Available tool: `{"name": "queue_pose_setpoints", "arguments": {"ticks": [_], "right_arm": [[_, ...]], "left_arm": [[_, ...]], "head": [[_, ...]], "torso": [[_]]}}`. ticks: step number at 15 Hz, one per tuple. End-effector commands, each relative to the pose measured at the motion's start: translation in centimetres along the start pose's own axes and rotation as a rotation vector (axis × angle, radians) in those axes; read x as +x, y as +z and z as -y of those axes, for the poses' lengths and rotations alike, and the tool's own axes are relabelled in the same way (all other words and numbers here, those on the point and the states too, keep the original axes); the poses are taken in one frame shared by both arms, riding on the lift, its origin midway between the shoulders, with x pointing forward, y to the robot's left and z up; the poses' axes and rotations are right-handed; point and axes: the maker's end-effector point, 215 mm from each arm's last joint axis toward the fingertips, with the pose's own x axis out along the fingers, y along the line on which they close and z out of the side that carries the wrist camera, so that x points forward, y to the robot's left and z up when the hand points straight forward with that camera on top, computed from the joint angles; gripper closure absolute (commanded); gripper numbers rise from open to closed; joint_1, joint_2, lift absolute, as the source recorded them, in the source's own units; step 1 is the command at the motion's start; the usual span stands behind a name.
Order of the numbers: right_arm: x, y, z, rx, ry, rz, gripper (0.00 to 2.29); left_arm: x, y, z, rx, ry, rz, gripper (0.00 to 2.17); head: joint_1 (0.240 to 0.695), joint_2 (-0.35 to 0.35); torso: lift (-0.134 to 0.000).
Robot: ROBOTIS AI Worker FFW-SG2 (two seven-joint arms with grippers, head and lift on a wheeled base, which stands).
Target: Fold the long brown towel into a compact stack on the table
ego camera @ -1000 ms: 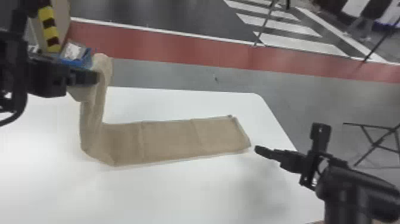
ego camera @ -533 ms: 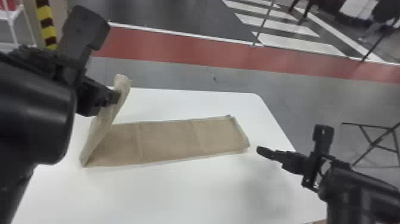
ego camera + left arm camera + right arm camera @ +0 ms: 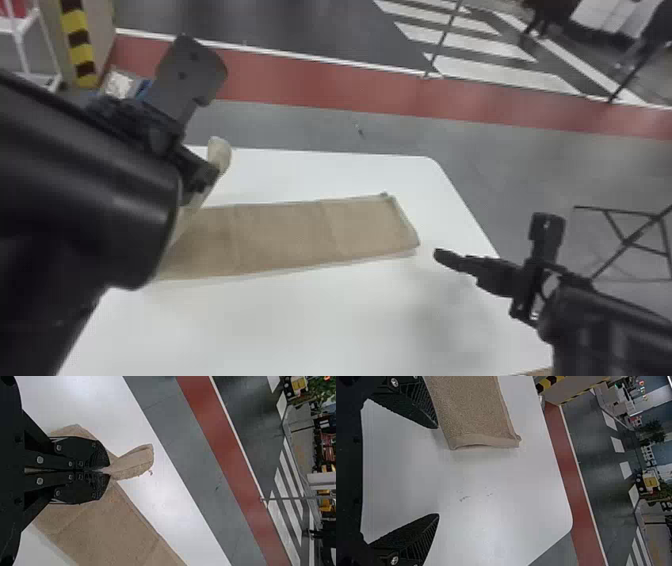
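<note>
Jaws, L gripper (image 3: 109, 470): closed on the raised L end of the towel (image 3: 285, 235), w/ a short tab of cloth poking past the tips. Jaws, R gripper (image 3: 437, 471): wide apart, nothing btwn them, parked over the R side of the table (image 3: 325, 320), just beside the towel's R end. Towel: long strip, mostly flat, running L to R, roughly parallel to the table's far edge; its R end lies short of the R edge.

Step in hand (judged): first cross-fold, L end over to R; most of the folding remains. For a good result, carry the end in a low arc toward the R edge, not toward the far L corner, so the flat part doesn't slide. Keep the end square to the strip; w/ only a single pinch, the loose side may lag or twist, so line up both long sides before lowering. Release close to the cloth, then back off straight, w/o dragging the top layer. R gripper can prob. press the flat part if it creeps, and smooth the fold afterward.
</note>
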Motion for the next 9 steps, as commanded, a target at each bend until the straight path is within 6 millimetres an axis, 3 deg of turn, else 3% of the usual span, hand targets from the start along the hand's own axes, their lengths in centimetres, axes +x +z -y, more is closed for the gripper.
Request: {"name": "queue_pose_setpoints", "arguments": {"ticks": [1,2,4,9], "right_arm": [[0.0,-0.1,-0.1,0.001,0.002,-0.001,0.09],[0.1,-0.3,-0.2,0.000,0.002,-0.005,0.09],[0.2,-0.6,-0.5,0.002,0.006,-0.008,0.09],[-0.3,0.1,-1.3,0.006,0.015,0.004,0.09]], "left_arm": [[0.3,-1.3,4.4,0.045,-0.057,-0.018,0.60],[0.5,-1.8,5.5,0.058,-0.068,-0.027,0.04],[0.7,-2.2,6.6,0.063,-0.081,-0.031,0.01],[0.1,-1.7,6.2,0.050,-0.070,-0.010,0.02]], "head": [[0.695,-0.350],[0.695,-0.350],[0.695,-0.350],[0.695,-0.350]], "torso": [[-0.124],[-0.124],[-0.124],[-0.124]]}}
